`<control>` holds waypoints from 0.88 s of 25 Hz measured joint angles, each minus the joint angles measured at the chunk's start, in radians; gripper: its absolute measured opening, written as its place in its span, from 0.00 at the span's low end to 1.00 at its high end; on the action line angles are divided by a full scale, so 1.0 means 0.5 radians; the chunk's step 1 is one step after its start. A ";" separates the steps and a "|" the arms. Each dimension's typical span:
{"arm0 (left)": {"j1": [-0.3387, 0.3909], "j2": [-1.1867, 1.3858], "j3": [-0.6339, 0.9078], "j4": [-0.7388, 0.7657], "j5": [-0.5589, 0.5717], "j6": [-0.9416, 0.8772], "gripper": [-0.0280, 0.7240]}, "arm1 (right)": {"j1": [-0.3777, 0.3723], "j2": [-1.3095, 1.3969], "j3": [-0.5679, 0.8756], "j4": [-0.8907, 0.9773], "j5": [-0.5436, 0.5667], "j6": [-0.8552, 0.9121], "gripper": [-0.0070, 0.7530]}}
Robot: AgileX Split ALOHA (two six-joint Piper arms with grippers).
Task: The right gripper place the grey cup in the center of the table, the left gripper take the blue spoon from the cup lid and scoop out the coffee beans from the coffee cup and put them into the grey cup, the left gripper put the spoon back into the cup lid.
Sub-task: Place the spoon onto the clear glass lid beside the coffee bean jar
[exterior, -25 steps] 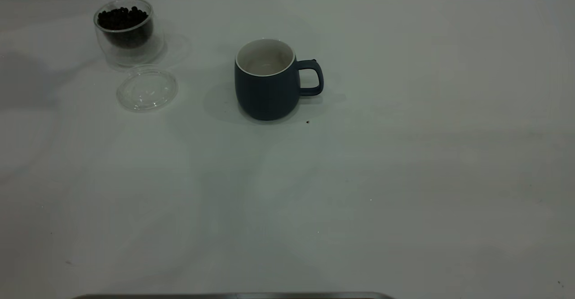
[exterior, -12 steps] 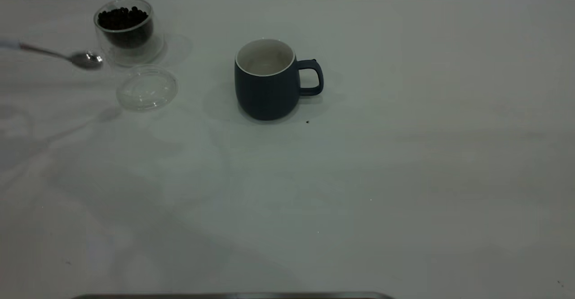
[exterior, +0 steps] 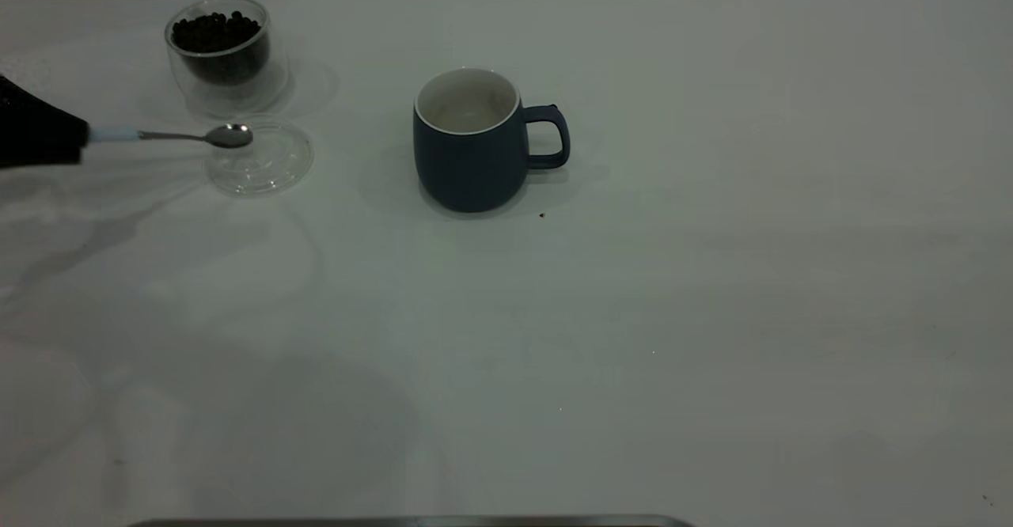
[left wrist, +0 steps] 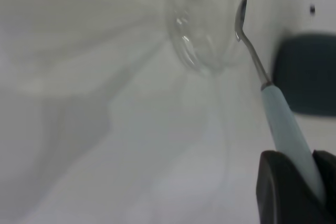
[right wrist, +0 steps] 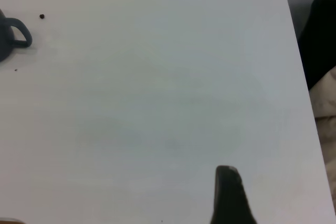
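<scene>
The grey cup (exterior: 471, 147) stands upright near the table's middle, handle to the right; no beans show inside it. The coffee cup (exterior: 225, 48), with coffee beans (exterior: 215, 30) in it, stands at the back left. The cup lid (exterior: 265, 161) lies flat just in front of it. My left gripper (exterior: 75, 135) reaches in from the left edge, shut on the blue spoon's (exterior: 115, 134) pale handle. The spoon lies level, its shiny bowl above the lid's back-left rim, holding no beans. The left wrist view shows the spoon (left wrist: 286, 129) beside the lid (left wrist: 202, 30). My right gripper (right wrist: 229, 192) hovers over bare table far right.
A stray bean (exterior: 541, 214) lies just right of the grey cup's base. The table (exterior: 712, 313) is wide, with its rounded back-right corner and edge (right wrist: 294, 51) close to the right arm. A dark object (right wrist: 321, 35) sits beyond that edge.
The left gripper has come in from the left with the spoon. The spoon's bowl moved right and forward, from beside the coffee cup to over the lid's rim.
</scene>
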 joint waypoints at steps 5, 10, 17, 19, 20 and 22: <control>0.000 0.175 -0.002 -0.232 0.055 0.156 0.22 | 0.000 0.000 0.000 0.000 0.000 0.000 0.61; -0.016 0.295 -0.002 -0.289 0.092 0.201 0.22 | 0.000 0.000 0.000 0.000 0.000 0.000 0.61; -0.025 0.343 -0.002 -0.468 0.113 0.250 0.22 | 0.000 0.000 0.000 0.000 0.000 0.000 0.61; -0.025 0.343 -0.002 -0.500 0.109 0.257 0.22 | 0.000 0.000 0.000 0.000 0.000 0.000 0.61; -0.025 0.343 -0.002 -0.507 0.109 0.257 0.22 | 0.000 0.000 0.000 0.000 0.000 0.000 0.61; -0.025 0.343 -0.002 -0.512 0.109 0.262 0.22 | 0.000 0.000 0.000 0.000 0.000 0.000 0.61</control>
